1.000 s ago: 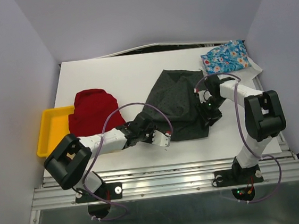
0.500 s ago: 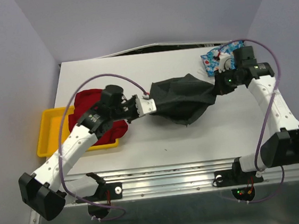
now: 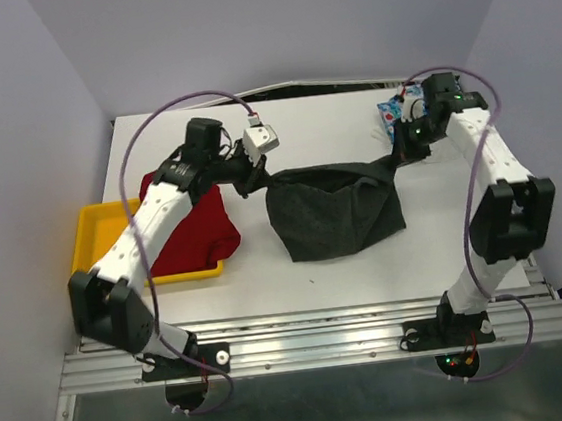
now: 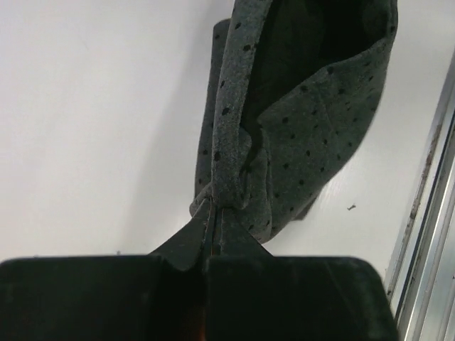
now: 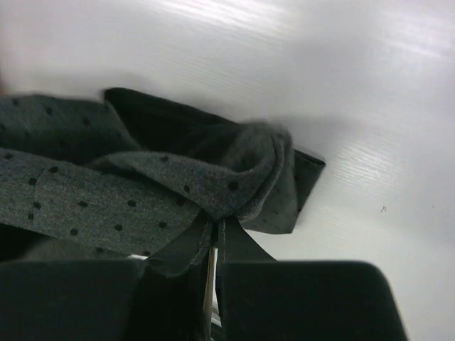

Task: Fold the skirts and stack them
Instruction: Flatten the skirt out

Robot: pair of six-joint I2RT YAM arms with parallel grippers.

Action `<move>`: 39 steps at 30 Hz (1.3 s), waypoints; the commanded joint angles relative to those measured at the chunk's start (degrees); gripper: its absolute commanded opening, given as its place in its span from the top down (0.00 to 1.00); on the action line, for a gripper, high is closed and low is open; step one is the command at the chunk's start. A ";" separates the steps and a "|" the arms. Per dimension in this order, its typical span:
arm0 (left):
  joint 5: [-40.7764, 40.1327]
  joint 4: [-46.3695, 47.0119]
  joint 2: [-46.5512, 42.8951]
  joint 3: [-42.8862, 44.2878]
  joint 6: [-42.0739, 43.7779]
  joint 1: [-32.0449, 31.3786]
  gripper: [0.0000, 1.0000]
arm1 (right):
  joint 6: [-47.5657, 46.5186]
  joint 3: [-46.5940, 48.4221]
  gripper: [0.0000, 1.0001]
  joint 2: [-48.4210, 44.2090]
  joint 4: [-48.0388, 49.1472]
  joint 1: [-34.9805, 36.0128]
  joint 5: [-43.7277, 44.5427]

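- Left gripper (image 3: pixel 255 178) and right gripper (image 3: pixel 399 155) are each pinched shut on an upper corner of the dark grey dotted skirt (image 3: pixel 337 215), holding it up between them.
- Far left: a yellow tray (image 3: pixel 88 241) sits at the table's (image 3: pixel 368 272) edge. The red skirt (image 3: pixel 197 224) lies in a heap, partly over the tray's right side and partly on the table. I cannot tell whether it is folded.
- Left of centre: in the left wrist view, the fingers (image 4: pixel 186 241) are closed tight on a bunched strip of dotted cloth.
- Centre: the grey skirt's top edge is stretched between the arms. Its body sags like a pouch, and the lower part seems to reach the table.
- Right of centre: in the right wrist view, that gripper (image 5: pixel 213 238) is likewise nipping a gathered corner.
- Far right, at the back: the blue floral skirt (image 3: pixel 389 114) is mostly hidden behind the right arm.
- Progress, as I judge it: about midway. The grey skirt is only being spread, but the blue floral skirt is already folded and stacked on a white one.
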 commanded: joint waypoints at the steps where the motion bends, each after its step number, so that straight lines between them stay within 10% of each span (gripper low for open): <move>1: -0.21 -1.25 12.91 0.08 -3.68 1.15 0.98 | 1.52 -4.54 0.99 10.10 -0.56 -1.05 -2.01; 6: -1.71 0.34 19.69 1.14 -3.68 1.24 0.92 | 1.18 2.02 0.86 15.03 0.86 -1.05 -6.99; 10: -0.32 0.78 17.61 -1.05 -1.58 1.24 0.75 | -1.02 8.70 0.37 15.31 -2.92 -1.05 -8.77; 12: 2.58 -0.18 15.14 -2.89 1.75 1.15 0.70 | -1.46 9.86 0.27 13.99 -2.84 -1.05 -7.90; 23: 4.79 -1.51 -3.41 -17.13 3.63 -12.65 0.90 | -6.12 0.58 0.19 1.86 -0.82 2.81 -8.61; 28: 0.94 4.98 -4.74 -18.20 -3.41 -12.56 0.53 | -12.94 -6.30 0.19 -0.96 8.56 3.52 -1.84; 39: -3.71 5.26 2.20 -11.08 -10.19 -2.89 0.30 | -51.62 -20.71 0.34 -7.89 25.27 3.52 1.51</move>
